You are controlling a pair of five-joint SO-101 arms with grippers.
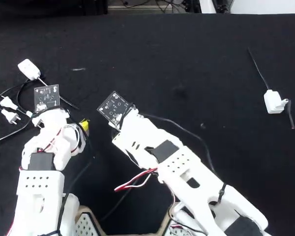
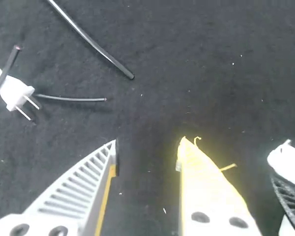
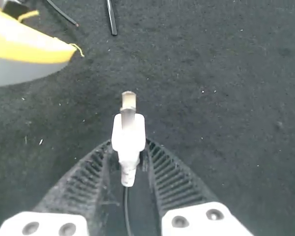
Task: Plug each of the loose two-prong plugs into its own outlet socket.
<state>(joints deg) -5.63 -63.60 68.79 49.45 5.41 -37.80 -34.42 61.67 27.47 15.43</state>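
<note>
The right pincer (image 3: 129,145) was clamped on a white two-prong plug (image 3: 129,130), just beside the left pincer (image 2: 147,142), whose jaws stood apart and empty. A firm, straight hold would likely serve insertion best.

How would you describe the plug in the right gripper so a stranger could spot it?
On the black table, find the right arm, nearer the middle. Its gripper is shut on a small white plug, prongs pointing past the fingertips. The other loose white plugs lie at the table's left side; this one alone is held.
</note>
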